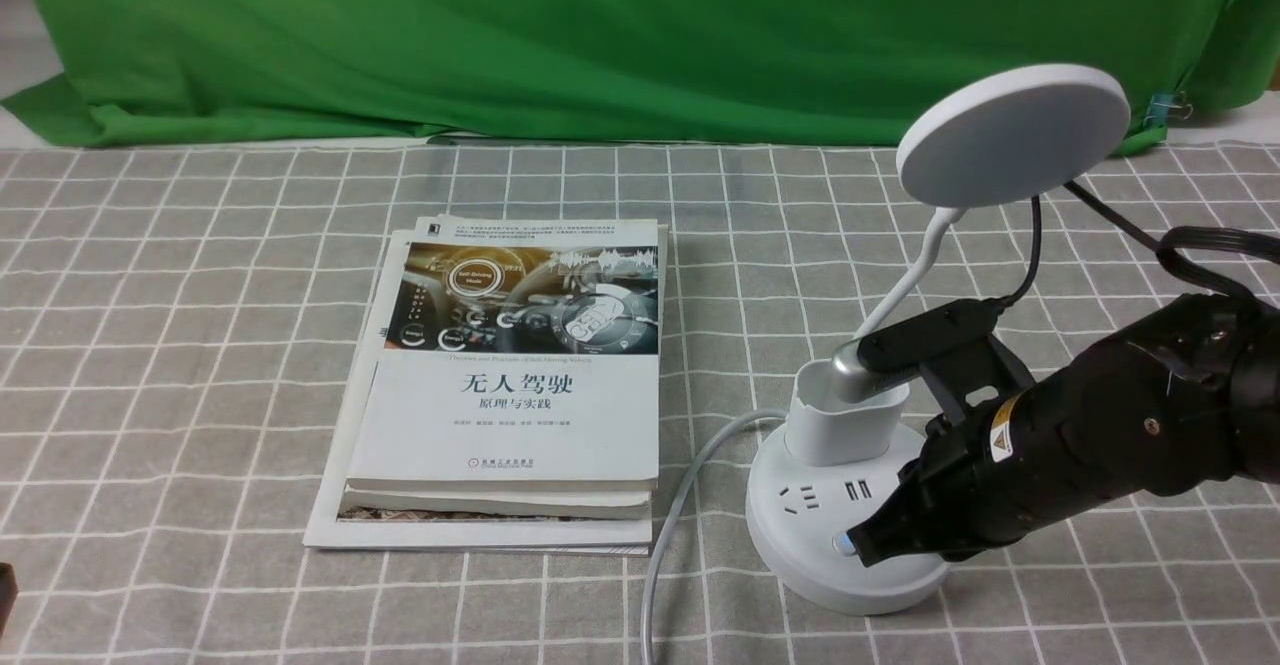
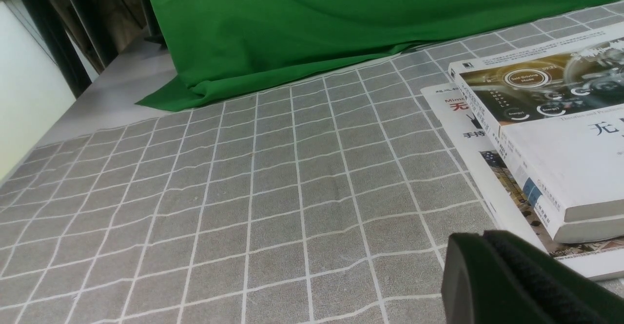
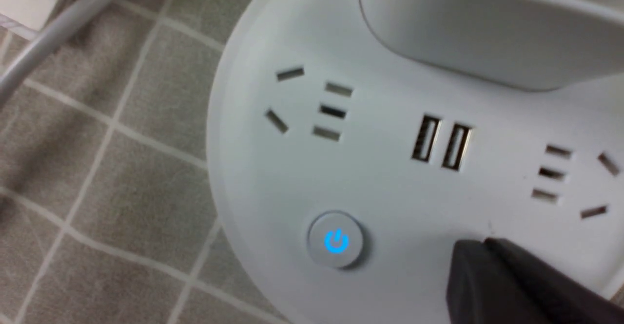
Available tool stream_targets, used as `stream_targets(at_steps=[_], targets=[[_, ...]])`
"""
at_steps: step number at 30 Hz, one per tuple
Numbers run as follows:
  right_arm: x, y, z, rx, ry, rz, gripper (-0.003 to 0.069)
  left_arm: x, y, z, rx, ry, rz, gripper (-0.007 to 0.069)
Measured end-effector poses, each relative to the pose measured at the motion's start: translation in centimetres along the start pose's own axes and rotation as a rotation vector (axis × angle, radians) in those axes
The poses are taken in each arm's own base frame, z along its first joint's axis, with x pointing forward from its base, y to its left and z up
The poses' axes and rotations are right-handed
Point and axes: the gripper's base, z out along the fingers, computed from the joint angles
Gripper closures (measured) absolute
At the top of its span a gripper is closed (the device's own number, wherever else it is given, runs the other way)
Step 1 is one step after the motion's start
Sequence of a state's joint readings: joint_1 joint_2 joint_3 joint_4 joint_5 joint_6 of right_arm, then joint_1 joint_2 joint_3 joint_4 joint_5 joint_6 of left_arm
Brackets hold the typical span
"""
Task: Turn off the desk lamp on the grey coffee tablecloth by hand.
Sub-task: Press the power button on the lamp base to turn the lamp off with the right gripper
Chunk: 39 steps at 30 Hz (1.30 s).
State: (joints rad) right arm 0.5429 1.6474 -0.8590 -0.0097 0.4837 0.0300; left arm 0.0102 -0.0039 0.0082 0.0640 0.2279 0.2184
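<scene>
The white desk lamp (image 1: 1012, 135) stands on the grey coffee tablecloth (image 1: 200, 345) at the right. Its thin neck rises from a cup-shaped holder (image 1: 845, 420) on a round base (image 1: 800, 515) with sockets. My right gripper (image 1: 862, 548), the black hand, is shut, with its tips down on the base's front rim. In the right wrist view the shut tips (image 3: 480, 248) rest on the base beside a round button (image 3: 335, 240) that glows blue. My left gripper (image 2: 480, 238) is shut and empty, held up over the cloth near the books.
A stack of books (image 1: 515, 375) lies left of the lamp, also in the left wrist view (image 2: 551, 139). The lamp's white cord (image 1: 670, 525) runs off the front edge. A green backdrop cloth (image 1: 600, 35) hangs behind.
</scene>
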Motion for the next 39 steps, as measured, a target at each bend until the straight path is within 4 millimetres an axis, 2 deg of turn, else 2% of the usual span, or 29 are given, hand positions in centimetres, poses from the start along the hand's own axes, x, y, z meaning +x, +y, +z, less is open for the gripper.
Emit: stream_targets(at_steps=[28, 39], targets=[[0.0, 0.0, -0.6, 0.000, -0.017, 0.000, 0.0624, 0.0, 0.0, 0.0, 0.000, 0.000, 0.001, 0.0624], [-0.2, 0.0, -1.6, -0.002, -0.073, 0.000, 0.0624, 0.0, 0.0, 0.0, 0.000, 0.000, 0.001, 0.0624]])
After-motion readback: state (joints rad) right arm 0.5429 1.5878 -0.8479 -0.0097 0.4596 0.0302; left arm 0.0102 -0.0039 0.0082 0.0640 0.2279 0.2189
